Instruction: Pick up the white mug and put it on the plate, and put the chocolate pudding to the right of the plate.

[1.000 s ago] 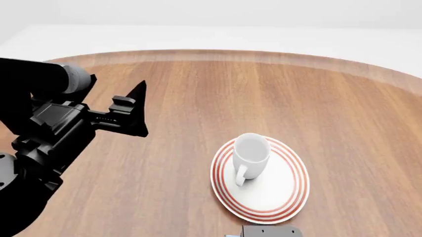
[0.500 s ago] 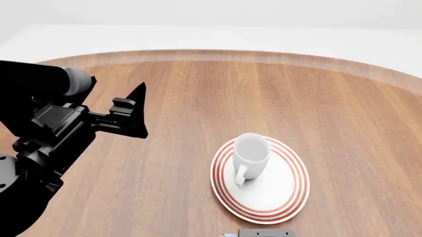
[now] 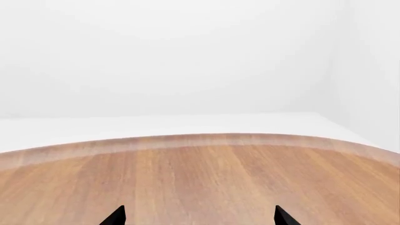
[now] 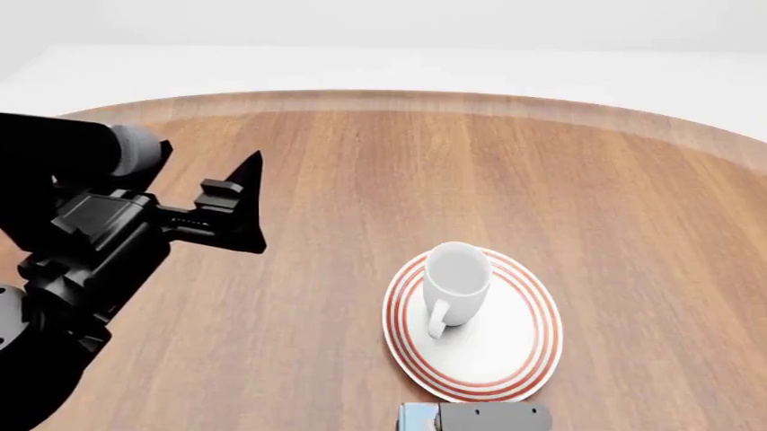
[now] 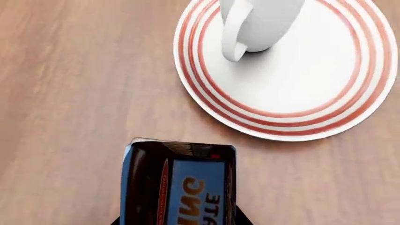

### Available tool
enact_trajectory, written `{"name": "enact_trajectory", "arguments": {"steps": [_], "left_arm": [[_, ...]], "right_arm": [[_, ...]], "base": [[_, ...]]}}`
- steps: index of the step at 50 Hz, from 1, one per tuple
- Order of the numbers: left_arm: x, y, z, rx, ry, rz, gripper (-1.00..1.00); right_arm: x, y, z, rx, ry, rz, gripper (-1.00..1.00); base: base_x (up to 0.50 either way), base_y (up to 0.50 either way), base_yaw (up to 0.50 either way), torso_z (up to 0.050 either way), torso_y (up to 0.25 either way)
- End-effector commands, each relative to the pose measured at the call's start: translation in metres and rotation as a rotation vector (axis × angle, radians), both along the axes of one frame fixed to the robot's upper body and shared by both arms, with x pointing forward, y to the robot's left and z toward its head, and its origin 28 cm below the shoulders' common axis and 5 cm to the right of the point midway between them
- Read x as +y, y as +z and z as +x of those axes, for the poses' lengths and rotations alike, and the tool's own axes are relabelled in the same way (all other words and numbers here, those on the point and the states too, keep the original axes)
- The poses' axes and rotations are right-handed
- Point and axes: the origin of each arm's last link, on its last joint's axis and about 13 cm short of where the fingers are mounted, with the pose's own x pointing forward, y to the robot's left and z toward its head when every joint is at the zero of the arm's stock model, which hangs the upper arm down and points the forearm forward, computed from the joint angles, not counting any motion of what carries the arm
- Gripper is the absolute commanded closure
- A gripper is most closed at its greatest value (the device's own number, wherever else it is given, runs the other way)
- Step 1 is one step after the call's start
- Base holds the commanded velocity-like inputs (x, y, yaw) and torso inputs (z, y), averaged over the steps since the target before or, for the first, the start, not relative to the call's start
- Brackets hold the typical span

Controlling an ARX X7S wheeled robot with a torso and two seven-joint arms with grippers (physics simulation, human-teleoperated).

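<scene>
The white mug (image 4: 458, 278) stands upright on the red-ringed plate (image 4: 504, 346), its handle toward me. In the right wrist view, the mug (image 5: 262, 23) and plate (image 5: 312, 79) lie just beyond the chocolate pudding (image 5: 178, 185), a carton with a blue face and orange letters. My right gripper (image 5: 181, 221) is shut on that carton, a dark finger on each side. In the head view, a blue sliver of the chocolate pudding (image 4: 418, 416) shows at the bottom edge, on the near side of the plate. My left gripper (image 4: 254, 202) hangs open and empty above the table's left part, far from the plate.
The round wooden table (image 4: 359, 180) has a pale rim at its far edge (image 4: 383, 99), with white floor beyond. The left wrist view shows the table edge (image 3: 200, 140) and both fingertips (image 3: 115, 216) wide apart over bare wood.
The right gripper with the carton has come further into the head view at the bottom edge. The left gripper has drifted slightly down and left. Mug and plate have not moved.
</scene>
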Motion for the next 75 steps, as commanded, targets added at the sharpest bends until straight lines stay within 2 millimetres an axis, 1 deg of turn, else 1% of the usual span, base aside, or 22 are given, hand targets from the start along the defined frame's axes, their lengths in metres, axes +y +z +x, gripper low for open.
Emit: {"name": "enact_trajectory", "arguments": {"steps": [1,12,19,23,30,34,41,50,52,56,62,68,75], "left_arm": [[-0.002,0.006,0.001,-0.047,-0.028,-0.023,-1.00],[-0.001,0.010,-0.001,-0.058,-0.029,-0.026,-1.00],[-0.002,0.010,0.000,-0.057,-0.031,-0.023,-1.00],[-0.003,0.011,-0.001,-0.059,-0.032,-0.023,-1.00],[-0.004,0.013,-0.001,-0.062,-0.035,-0.022,-1.00],[-0.004,0.013,-0.002,-0.063,-0.038,-0.021,-1.00],[-0.004,0.014,-0.002,-0.064,-0.036,-0.022,-1.00],[-0.003,0.014,-0.003,-0.068,-0.033,-0.023,-1.00],[-0.003,0.014,-0.002,-0.066,-0.033,-0.023,-1.00],[-0.004,0.013,-0.002,-0.063,-0.035,-0.021,-1.00],[-0.003,0.013,-0.002,-0.063,-0.032,-0.022,-1.00],[-0.002,0.014,-0.003,-0.066,-0.028,-0.024,-1.00],[-0.003,0.014,-0.003,-0.065,-0.030,-0.023,-1.00]], "right_arm": [[-0.005,0.025,-0.004,-0.102,-0.007,0.032,1.00],[-0.013,0.043,-0.008,-0.178,-0.032,0.044,1.00],[-0.021,0.051,-0.011,-0.238,-0.046,0.064,1.00],[-0.026,0.054,-0.016,-0.258,-0.038,0.073,1.00],[-0.033,0.059,-0.014,-0.293,-0.063,0.068,1.00],[-0.040,0.065,-0.008,-0.369,-0.107,0.054,1.00],[-0.050,0.070,-0.003,-0.395,-0.152,0.040,1.00],[-0.065,0.082,0.006,-0.457,-0.235,0.023,1.00],[-0.072,0.087,0.009,-0.479,-0.271,0.016,1.00],[-0.079,0.093,0.012,-0.504,-0.304,0.005,1.00],[-0.084,0.096,0.015,-0.523,-0.335,-0.006,1.00],[-0.094,0.104,0.021,-0.607,-0.403,-0.047,1.00],[-0.099,0.110,0.023,-0.661,-0.426,-0.077,1.00]], "base": [[0.00,0.00,0.00,0.000,0.000],[0.00,0.00,0.00,0.000,0.000],[0.00,0.00,0.00,0.000,0.000],[0.00,0.00,0.00,0.000,0.000],[0.00,0.00,0.00,0.000,0.000],[0.00,0.00,0.00,0.000,0.000],[0.00,0.00,0.00,0.000,0.000],[0.00,0.00,0.00,0.000,0.000],[0.00,0.00,0.00,0.000,0.000],[0.00,0.00,0.00,0.000,0.000],[0.00,0.00,0.00,0.000,0.000],[0.00,0.00,0.00,0.000,0.000],[0.00,0.00,0.00,0.000,0.000]]}}
